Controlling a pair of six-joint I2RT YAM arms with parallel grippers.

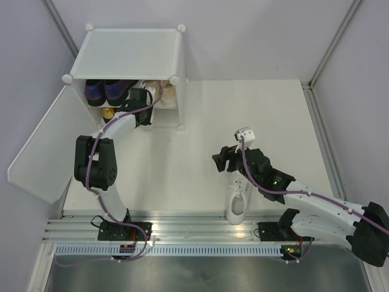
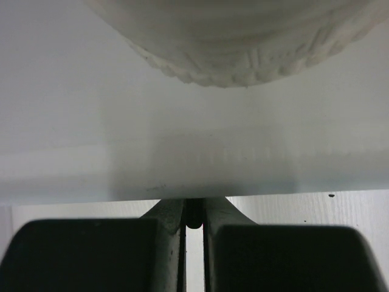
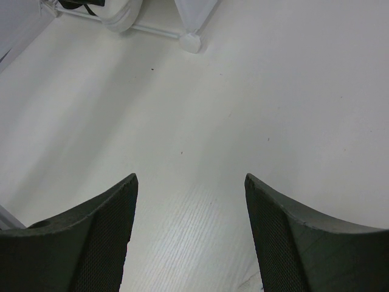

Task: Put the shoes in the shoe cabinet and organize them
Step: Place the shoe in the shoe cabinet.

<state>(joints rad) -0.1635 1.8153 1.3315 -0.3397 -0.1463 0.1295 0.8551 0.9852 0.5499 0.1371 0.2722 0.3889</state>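
The white shoe cabinet [image 1: 130,52] stands at the back left with its door [image 1: 42,143] swung open to the left. Purple loafers [image 1: 104,91] and beige sneakers [image 1: 167,91] sit on the upper level, and a gold heel [image 1: 108,113] sits below. My left gripper [image 1: 148,94] is at the cabinet's open front; in its wrist view it [image 2: 193,214] is shut and empty, just below a shelf edge [image 2: 194,164], with a beige sneaker sole [image 2: 243,48] above. One white sneaker [image 1: 238,198] lies on the table by my right arm. My right gripper [image 1: 221,160] [image 3: 191,201] is open and empty over the table.
The right wrist view shows the cabinet's front corner foot [image 3: 193,42] and a white rounded shoe toe [image 3: 118,15] inside the lower compartment. Metal rails [image 1: 182,222] run along the table's near edge. Grey walls enclose the table on both sides.
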